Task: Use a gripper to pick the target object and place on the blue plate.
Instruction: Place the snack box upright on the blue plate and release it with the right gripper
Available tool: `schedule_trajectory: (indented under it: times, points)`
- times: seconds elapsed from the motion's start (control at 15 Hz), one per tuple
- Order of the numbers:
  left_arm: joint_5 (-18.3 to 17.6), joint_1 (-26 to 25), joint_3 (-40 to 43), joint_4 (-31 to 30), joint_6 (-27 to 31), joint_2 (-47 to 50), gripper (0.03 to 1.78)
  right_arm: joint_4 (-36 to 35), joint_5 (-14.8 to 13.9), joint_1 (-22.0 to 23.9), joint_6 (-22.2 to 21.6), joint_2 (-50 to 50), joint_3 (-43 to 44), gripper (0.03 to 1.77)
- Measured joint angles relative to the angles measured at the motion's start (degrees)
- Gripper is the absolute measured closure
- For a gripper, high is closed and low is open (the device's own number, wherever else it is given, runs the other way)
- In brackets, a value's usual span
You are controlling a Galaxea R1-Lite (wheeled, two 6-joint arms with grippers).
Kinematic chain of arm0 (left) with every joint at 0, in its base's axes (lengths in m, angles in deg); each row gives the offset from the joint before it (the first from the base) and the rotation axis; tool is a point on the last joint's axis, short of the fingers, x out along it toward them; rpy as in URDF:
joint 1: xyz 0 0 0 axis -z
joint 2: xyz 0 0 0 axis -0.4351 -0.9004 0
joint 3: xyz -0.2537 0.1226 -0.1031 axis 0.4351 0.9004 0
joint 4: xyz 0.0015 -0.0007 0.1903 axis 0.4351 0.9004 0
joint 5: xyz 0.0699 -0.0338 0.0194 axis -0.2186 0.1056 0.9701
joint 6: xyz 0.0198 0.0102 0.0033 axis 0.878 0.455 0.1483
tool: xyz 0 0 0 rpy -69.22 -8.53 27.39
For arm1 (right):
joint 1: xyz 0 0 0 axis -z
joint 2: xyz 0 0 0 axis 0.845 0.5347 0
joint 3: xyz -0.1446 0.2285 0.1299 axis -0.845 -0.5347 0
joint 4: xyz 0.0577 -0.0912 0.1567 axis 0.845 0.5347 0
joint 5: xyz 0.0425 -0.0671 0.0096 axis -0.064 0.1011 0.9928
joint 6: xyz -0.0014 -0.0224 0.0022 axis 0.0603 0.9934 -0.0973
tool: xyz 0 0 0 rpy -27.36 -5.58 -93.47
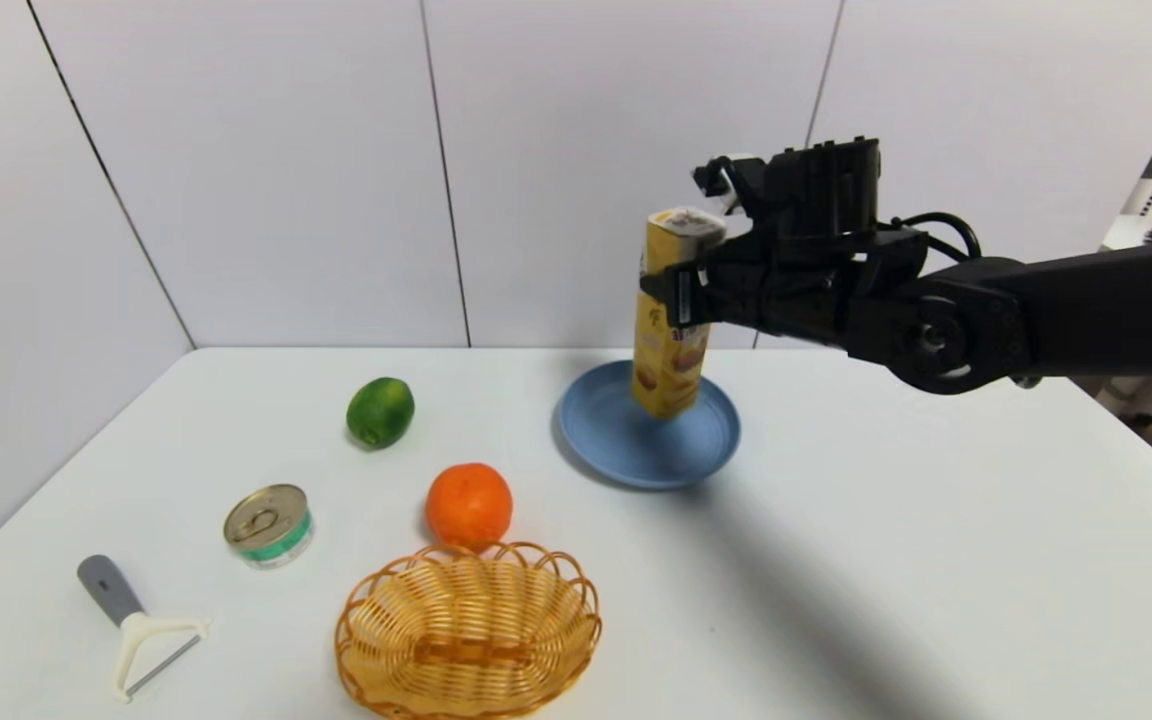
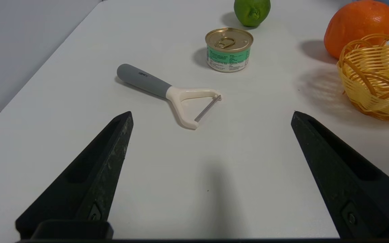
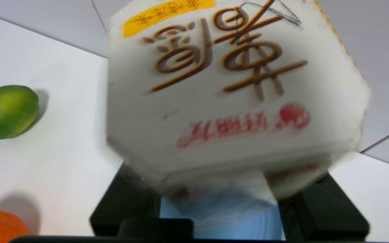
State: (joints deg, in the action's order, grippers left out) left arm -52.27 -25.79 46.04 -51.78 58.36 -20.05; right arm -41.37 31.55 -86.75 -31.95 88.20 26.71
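An orange (image 1: 469,506) and wicker basket (image 1: 468,632) sit beside the blue plate (image 1: 626,440); the yellow snack box (image 1: 671,350) stands upright over it, between the right gripper's (image 1: 678,285) pinching fingers; the left gripper (image 2: 212,116) waits, fingers spread.

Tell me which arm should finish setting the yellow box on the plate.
Likely the right: its black claw is at the tall yellow cardboard box, over the round blue plate.

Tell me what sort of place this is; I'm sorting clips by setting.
Probably a robot test station: a plain white table, pale wall panels close behind, and a robot arm over a plate.
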Motion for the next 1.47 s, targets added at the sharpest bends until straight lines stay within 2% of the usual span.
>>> schedule_trajectory:
  times: [0.2,0.4,0.73,1.07,1.2,1.4,1.47]
  points:
    - [0.00,0.00,0.00,0.02,-0.02,0.00,0.12,-0.02,-0.05,0.05,-0.05,-0.24,-0.78,0.59]
    - [0.00,0.00,0.00,0.02,-0.02,0.00,0.12,-0.07,-0.16,0.05,-0.05,-0.41,-1.02,0.42]
    - [0.00,0.00,0.00,0.02,-0.02,0.00,0.12,-0.11,-0.27,0.24,-0.16,-4.77,-1.39,0.27]
    - [0.00,0.00,0.00,0.02,0.00,0.00,0.12,0.22,0.39,1.71,-1.74,-17.77,-6.51,0.18]
    - [0.00,0.00,0.00,0.02,0.00,0.00,0.12,2.77,3.15,5.02,-3.72,-24.39,-9.63,0.16]
    - [0.00,0.00,0.00,0.02,-0.02,0.00,0.12,9.70,10.41,13.70,-3.96,-34.95,-16.80,0.14]
    - [0.00,0.00,0.00,0.02,0.00,0.00,0.12,12.76,11.92,16.04,-3.52,-38.86,-20.39,0.13]
